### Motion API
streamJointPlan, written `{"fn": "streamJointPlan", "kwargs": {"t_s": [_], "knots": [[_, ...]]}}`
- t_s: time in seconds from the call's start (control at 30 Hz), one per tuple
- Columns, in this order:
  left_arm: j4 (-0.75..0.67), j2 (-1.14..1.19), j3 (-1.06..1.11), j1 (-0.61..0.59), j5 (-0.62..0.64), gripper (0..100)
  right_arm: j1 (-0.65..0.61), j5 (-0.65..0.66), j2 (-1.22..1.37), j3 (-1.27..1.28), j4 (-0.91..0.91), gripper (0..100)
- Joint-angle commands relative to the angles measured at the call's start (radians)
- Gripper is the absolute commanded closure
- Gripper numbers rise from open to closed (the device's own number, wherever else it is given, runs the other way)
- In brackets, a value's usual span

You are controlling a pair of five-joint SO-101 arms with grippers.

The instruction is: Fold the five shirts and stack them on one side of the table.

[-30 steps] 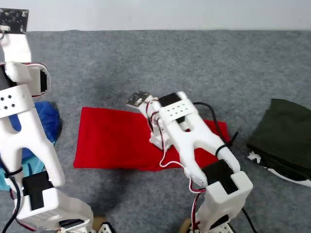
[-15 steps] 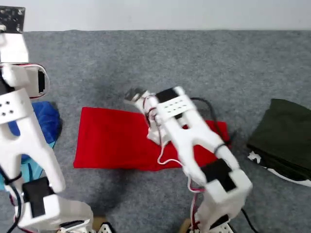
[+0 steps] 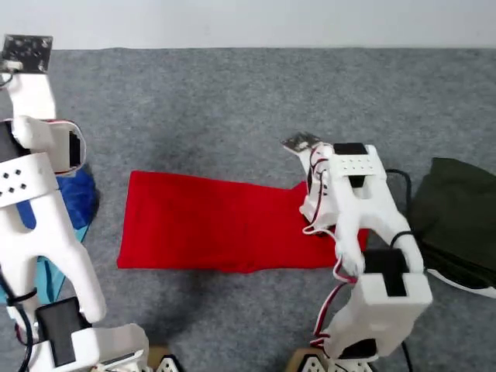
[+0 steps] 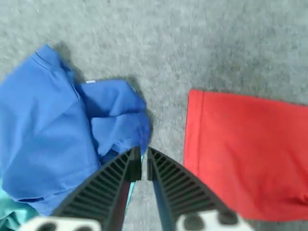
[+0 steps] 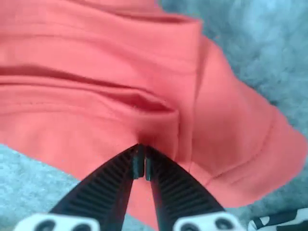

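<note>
A red shirt (image 3: pixel 201 225) lies folded into a long strip across the middle of the grey table (image 3: pixel 232 101). At its right end my right gripper (image 5: pixel 142 161) is shut, sliding over the red shirt (image 5: pixel 96 57). The right arm (image 3: pixel 353 201) covers that end of the strip. A crumpled blue shirt (image 3: pixel 80 194) lies at the left under the left arm (image 3: pixel 35 209). My left gripper (image 4: pixel 143 161) hangs shut with nothing in it over the edge of the blue shirt (image 4: pixel 53 125). The red shirt's (image 4: pixel 240 154) end lies across a grey gap from it.
A folded dark green shirt (image 3: pixel 457 217) sits at the right edge, close to the right arm. A teal shirt (image 3: pixel 8 291) peeks out below the blue one at the left edge. The far half of the table is bare grey carpet.
The right arm has swung from the middle of the red shirt to its right end. The left arm shifted only slightly.
</note>
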Motion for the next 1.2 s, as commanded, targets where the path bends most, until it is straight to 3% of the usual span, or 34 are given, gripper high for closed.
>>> {"fn": "streamJointPlan", "kwargs": {"t_s": [0.0, 0.13, 0.3, 0.4, 0.5, 0.8, 1.17], "knots": [[0.014, -0.112, 0.001, 0.003, 0.009, 96, -0.001, 0.005, -0.041, -0.066, 0.051, 97.8], [0.017, -0.14, 0.048, 0.005, 0.008, 94, -0.031, -0.018, -0.168, -0.181, 0.173, 97.8], [0.003, -0.089, 0.24, 0.005, -0.037, 82, -0.021, -0.046, -0.337, -0.279, 0.298, 97.0], [-0.02, -0.015, 0.312, 0.005, -0.078, 79, 0.016, -0.052, -0.407, -0.29, 0.374, 90.5], [-0.034, 0.101, 0.326, 0.005, -0.12, 77, 0.097, -0.155, -0.466, -0.29, 0.424, 84.6], [-0.06, 0.463, 0.163, 0.015, -0.238, 77, 0.338, -0.201, -0.555, -0.287, 0.464, 82.0], [-0.06, 0.838, -0.099, 0.098, -0.198, 77, 0.469, -0.091, -0.561, -0.287, 0.464, 82.1]]}}
